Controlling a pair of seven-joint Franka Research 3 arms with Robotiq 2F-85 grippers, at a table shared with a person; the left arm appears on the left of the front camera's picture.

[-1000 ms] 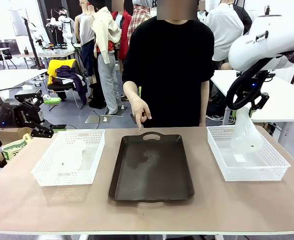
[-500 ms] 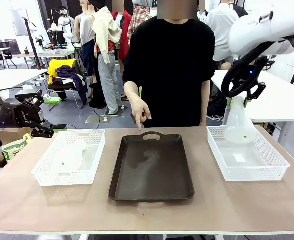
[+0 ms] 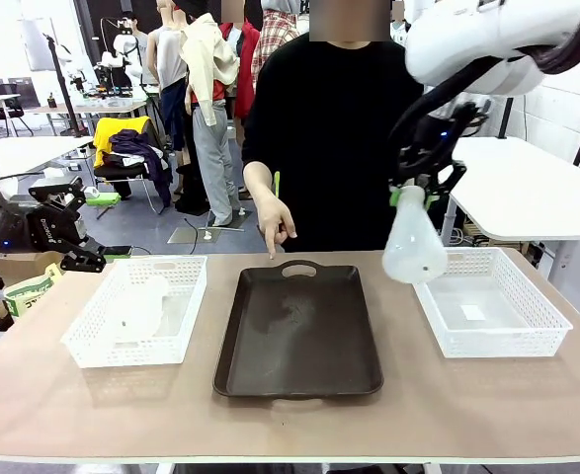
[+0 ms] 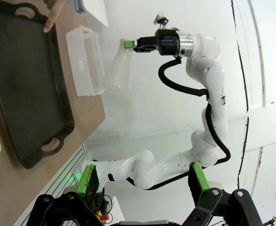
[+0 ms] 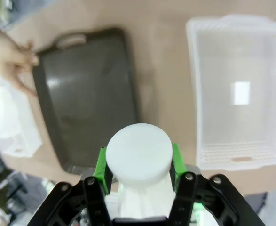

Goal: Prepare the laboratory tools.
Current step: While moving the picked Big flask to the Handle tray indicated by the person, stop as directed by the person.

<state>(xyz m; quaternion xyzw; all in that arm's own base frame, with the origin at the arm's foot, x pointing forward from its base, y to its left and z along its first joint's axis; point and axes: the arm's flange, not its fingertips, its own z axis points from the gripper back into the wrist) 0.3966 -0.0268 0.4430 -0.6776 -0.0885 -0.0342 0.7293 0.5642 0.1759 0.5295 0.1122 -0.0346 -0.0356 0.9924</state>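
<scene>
A translucent white conical flask (image 3: 414,252) hangs by its neck from my right gripper (image 3: 415,194), which is shut on it, in the air between the dark tray (image 3: 299,341) and the right-hand white basket (image 3: 487,314). In the right wrist view the flask's round base (image 5: 138,149) sits between the green pads (image 5: 101,165), above the tray's edge (image 5: 86,94). A second flask (image 3: 139,302) lies on its side in the left-hand basket (image 3: 84,331). My left gripper (image 4: 142,183) is open and holds nothing; its arm (image 3: 42,225) rests off the table's left edge.
A person stands at the far side, one hand (image 3: 278,222) pointing down at the tray's far handle. The right-hand basket (image 5: 232,94) has nothing in it. Bare tabletop (image 3: 467,405) runs along the near side. From the left wrist I see the held flask (image 4: 119,75).
My right arm has lifted the flask out of the right-hand basket and carried it left, toward the tray. The left arm and the person's hand have stayed put.
</scene>
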